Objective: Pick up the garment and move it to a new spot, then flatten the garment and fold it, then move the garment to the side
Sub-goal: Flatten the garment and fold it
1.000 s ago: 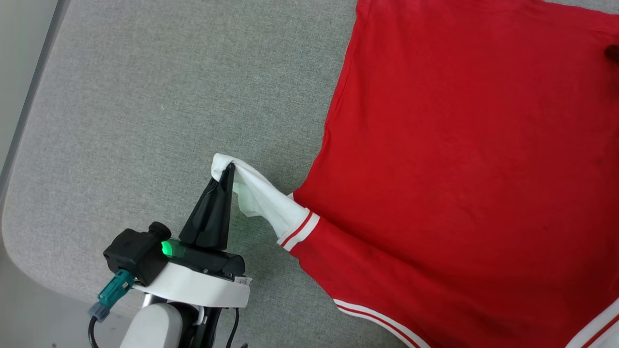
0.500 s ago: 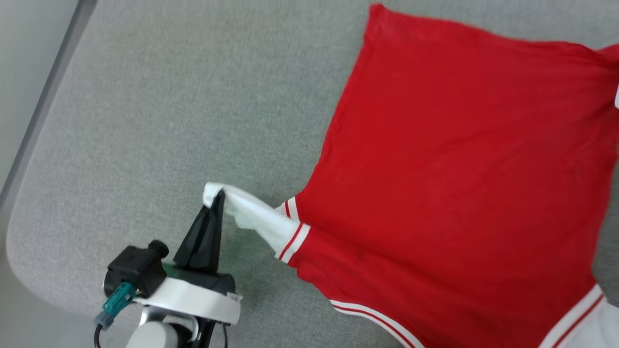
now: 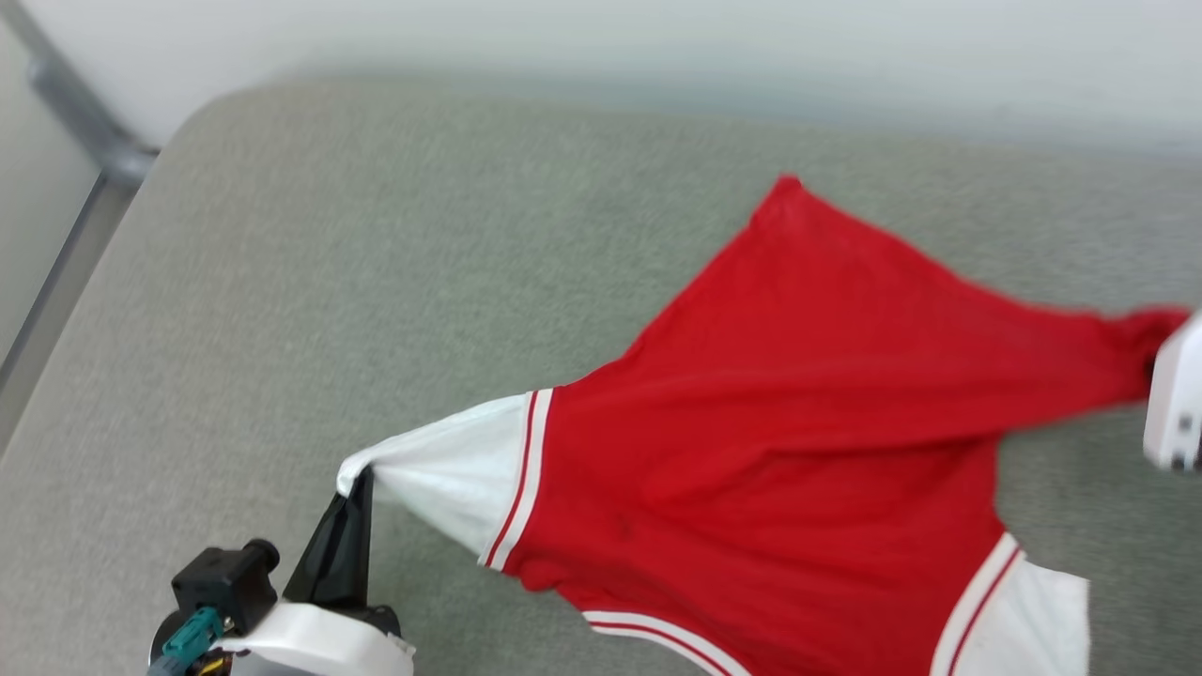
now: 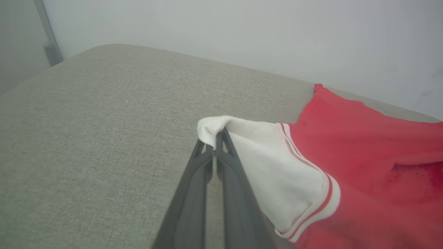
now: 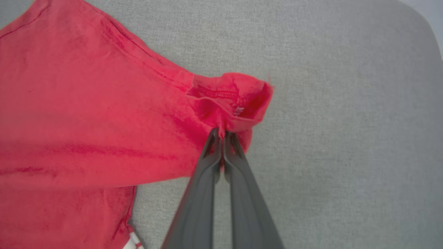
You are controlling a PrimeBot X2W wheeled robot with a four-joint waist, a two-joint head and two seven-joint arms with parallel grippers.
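Garment: red jersey T-shirt [image 3: 770, 413], stretched between both grippers over the grey padded surface [image 3: 282, 282].
Left gripper [image 4: 216, 136]: jaws clamped on the white sleeve [image 4: 270, 162] tip.
Right gripper [image 5: 223, 133]: jaws clamped on a bunched red corner [image 5: 232, 97].
Risk: both pinches look thin, so pulling tauter could slip either one free.

We see a garment [image 3: 779, 422] with a bright, plain red body. Its short sleeves [image 3: 451, 469] are white, and the trim [image 3: 521, 479] is white with a thin red stripe. The bench [image 3: 282, 282] is a pale grey-green woven fabric with a fine fleck. The left end effector [image 3: 362, 474] has black fingers, a white cuff [image 3: 310, 643] and a teal plug [image 3: 188, 637]. The right end effector [image 5: 222, 133] has dark grey fingers. The wall [image 3: 657, 47] is off-white.
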